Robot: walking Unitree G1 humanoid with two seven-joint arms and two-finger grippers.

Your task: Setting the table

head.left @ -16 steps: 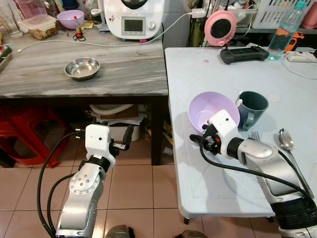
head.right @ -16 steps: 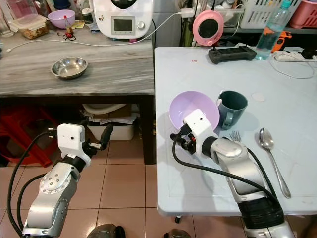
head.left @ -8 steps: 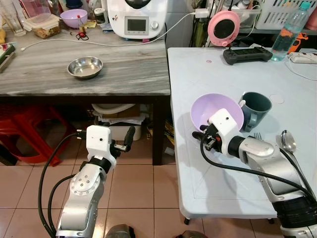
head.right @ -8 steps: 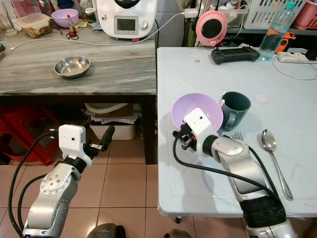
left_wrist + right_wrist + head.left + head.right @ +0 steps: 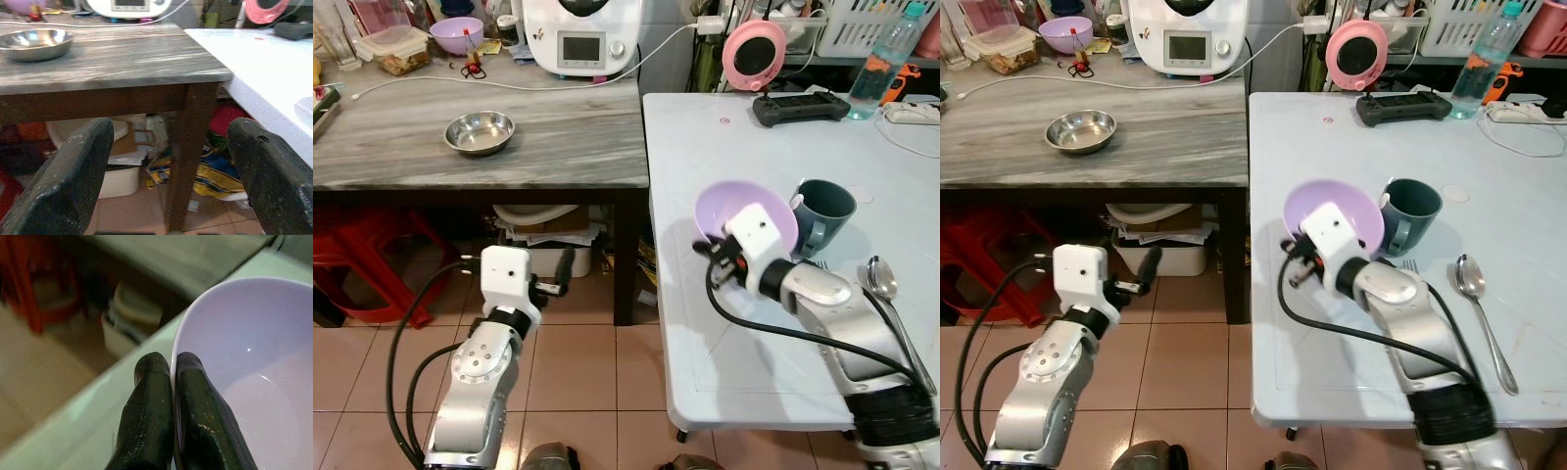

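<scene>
Right wrist view gives us what the eye views hide: right gripper (image 5: 171, 377) fingers pinched on the purple bowl (image 5: 244, 362) rim, one inside. Bowl sits tilted beside the mug (image 5: 824, 208). Left gripper (image 5: 171, 161) fingers spread wide, holding nothing, facing the wooden counter (image 5: 107, 58).

The white table (image 5: 773, 343) holds a dark mug (image 5: 824, 208), with a fork (image 5: 819, 265) and spoon (image 5: 881, 284) near the mug; far behind the mug sit a black controller (image 5: 800, 106) and a bottle (image 5: 885, 59)
</scene>
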